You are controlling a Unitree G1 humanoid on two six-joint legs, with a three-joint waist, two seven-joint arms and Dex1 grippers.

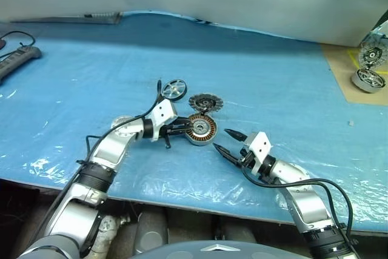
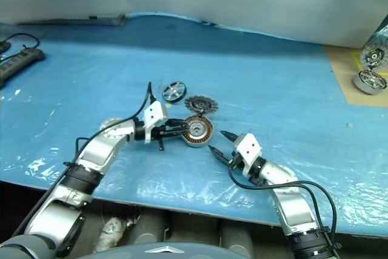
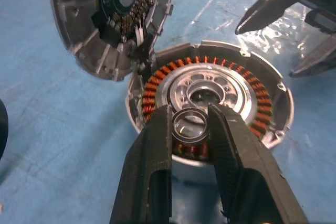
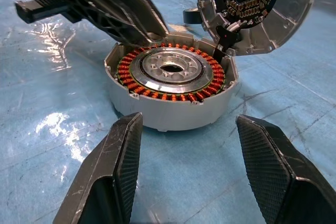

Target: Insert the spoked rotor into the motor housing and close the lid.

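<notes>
The motor housing [image 1: 200, 128], a grey cup with copper windings, lies on the blue sheet. The lid [image 1: 205, 102] leans tilted against its far side, joined to it by a dark wire [image 4: 227, 38]. Behind them and apart lies the spoked rotor [image 1: 174, 89]. My left gripper [image 3: 190, 111] reaches over the housing's left rim, shut on a small metal ring [image 3: 177, 131] held above the windings. To the right of the housing, my right gripper [image 4: 189, 118] stands open and empty, a short way off.
A black power strip [image 1: 18, 59] lies at the far left. One silver motor [image 1: 370, 68], its lid open, stands on a brown board at the far right. The table's front edge [image 1: 182, 201] runs just below both arms.
</notes>
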